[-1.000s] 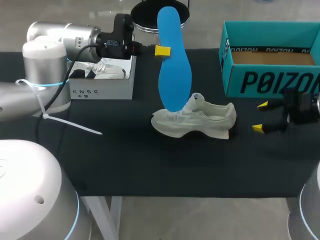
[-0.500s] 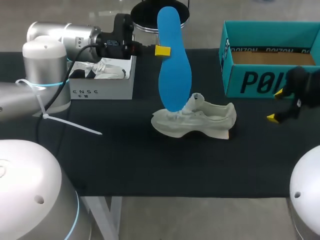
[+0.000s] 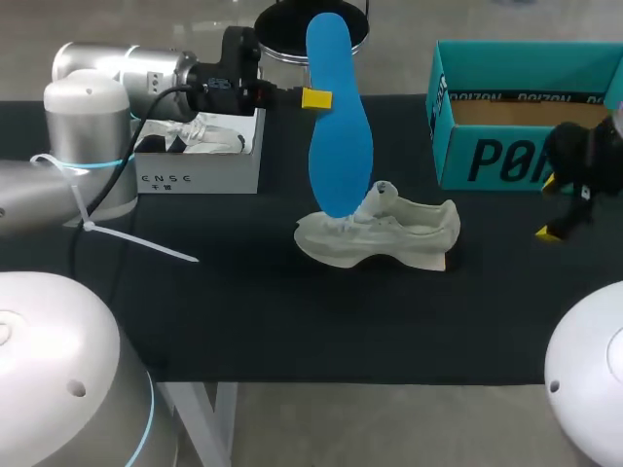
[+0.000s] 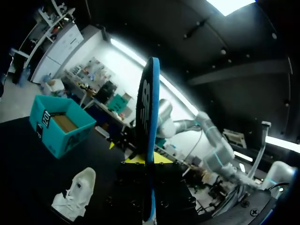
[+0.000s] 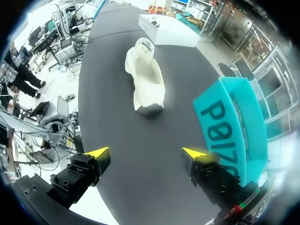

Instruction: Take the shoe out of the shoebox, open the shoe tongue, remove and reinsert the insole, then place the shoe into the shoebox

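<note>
**Mia:** Where is the shoe?

**Ben:** The shoe [image 3: 380, 233] sits on its sole in the middle of the table [image 3: 243, 311]. Its toe points to 9 o'clock and its heel to 3 o'clock. The tongue [image 3: 382, 195] sticks up.

**Mia:** What is the big blue thing?

**Ben:** That is the insole [image 3: 339, 126]. It is out of the shoe and stands on end in the air, at 11 o'clock from the shoe. Its low end sits in front of the shoe's toe in the head view. I can't tell if they touch.

**Mia:** Who holds it?

**Ben:** The left gripper [image 3: 313, 97] does. It comes in from 9 o'clock and pinches the insole on its upper part. In the left wrist view the insole shows edge-on, squeezed between the two yellow tips.

**Mia:** What about the other arm?

**Ben:** The right gripper [image 3: 550, 206] is at 3 o'clock from the shoe, well apart from it. Its fingers are spread wide with nothing between them. In the right wrist view only bare table lies in the gap, and the shoe is farther ahead.

**Mia:** Where is the shoebox?

**Ben:** The shoebox [image 3: 526, 117] is teal and open, at 2 o'clock from the shoe, just behind the right gripper. A white box [image 3: 200, 161] sits at 10 o'clock from the shoe, under the left arm, with white and dark things inside.
</note>
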Robot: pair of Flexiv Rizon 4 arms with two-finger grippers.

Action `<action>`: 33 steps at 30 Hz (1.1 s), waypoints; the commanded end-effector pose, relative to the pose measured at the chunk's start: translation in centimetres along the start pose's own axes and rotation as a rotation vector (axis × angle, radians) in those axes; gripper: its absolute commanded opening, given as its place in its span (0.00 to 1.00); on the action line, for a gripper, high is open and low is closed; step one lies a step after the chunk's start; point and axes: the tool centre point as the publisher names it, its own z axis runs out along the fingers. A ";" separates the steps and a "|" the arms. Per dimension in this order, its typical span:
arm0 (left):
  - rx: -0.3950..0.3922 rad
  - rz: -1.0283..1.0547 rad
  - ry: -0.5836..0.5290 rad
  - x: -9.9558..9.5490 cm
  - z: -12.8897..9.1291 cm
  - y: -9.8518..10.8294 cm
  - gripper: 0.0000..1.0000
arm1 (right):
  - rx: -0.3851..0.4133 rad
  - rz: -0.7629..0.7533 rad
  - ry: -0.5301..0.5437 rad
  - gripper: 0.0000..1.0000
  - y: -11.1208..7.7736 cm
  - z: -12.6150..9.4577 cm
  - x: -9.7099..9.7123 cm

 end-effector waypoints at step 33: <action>0.000 0.000 -0.003 0.1 0.1 0.0 0.00 | 0.095 0.039 0.062 1.00 9.9 6.0 -1.0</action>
